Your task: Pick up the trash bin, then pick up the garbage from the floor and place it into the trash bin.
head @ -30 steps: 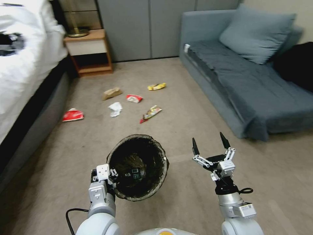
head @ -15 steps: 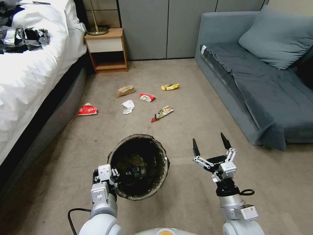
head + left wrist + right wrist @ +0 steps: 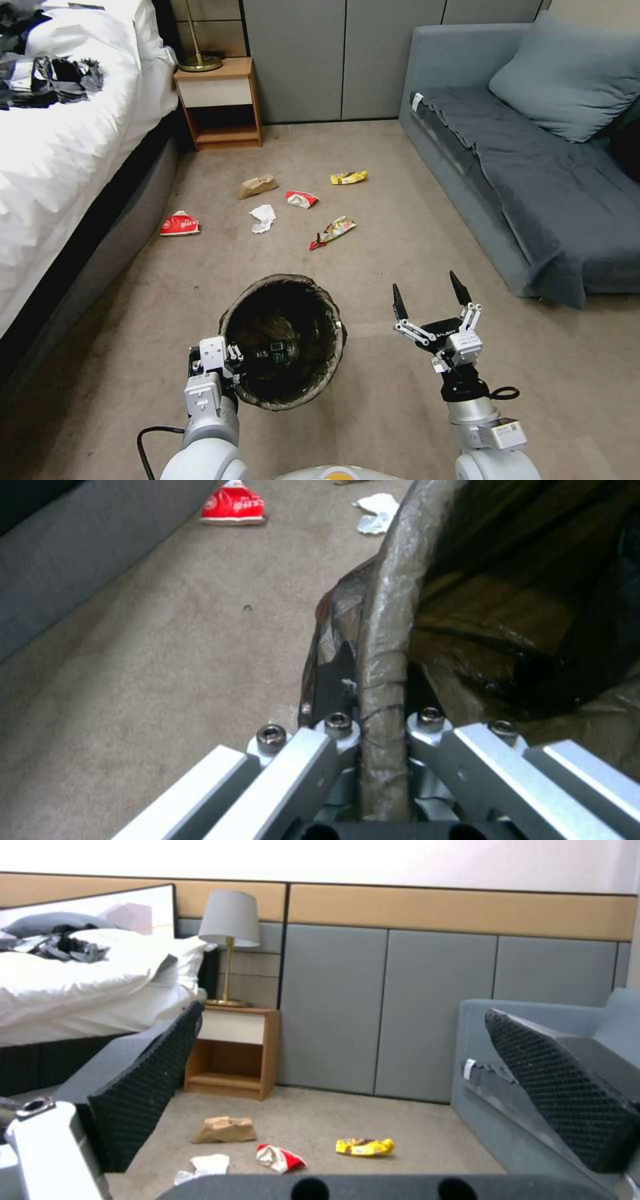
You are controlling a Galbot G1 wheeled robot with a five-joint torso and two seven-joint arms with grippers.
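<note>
Head view: the left end effector point(image 3: 235, 352) grips the left rim of the trash bin point(image 3: 283, 340), held above the carpet. The right end effector point(image 3: 429, 295) hangs beside it, fingers spread, empty. Garbage lies ahead: a red wrapper point(image 3: 179, 225), a tissue point(image 3: 263, 217).

Left wrist view: fingers point(image 3: 337, 672) pinch the lined rim.

Right wrist view: pads point(image 3: 143, 1090) stand apart.

I see the trash bin point(image 3: 283, 340) at my 11 o'clock, dark liner, mouth tilted toward me. The garbage point(image 3: 293, 203), six pieces, lies scattered on carpet at 12 o'clock beyond.
</note>
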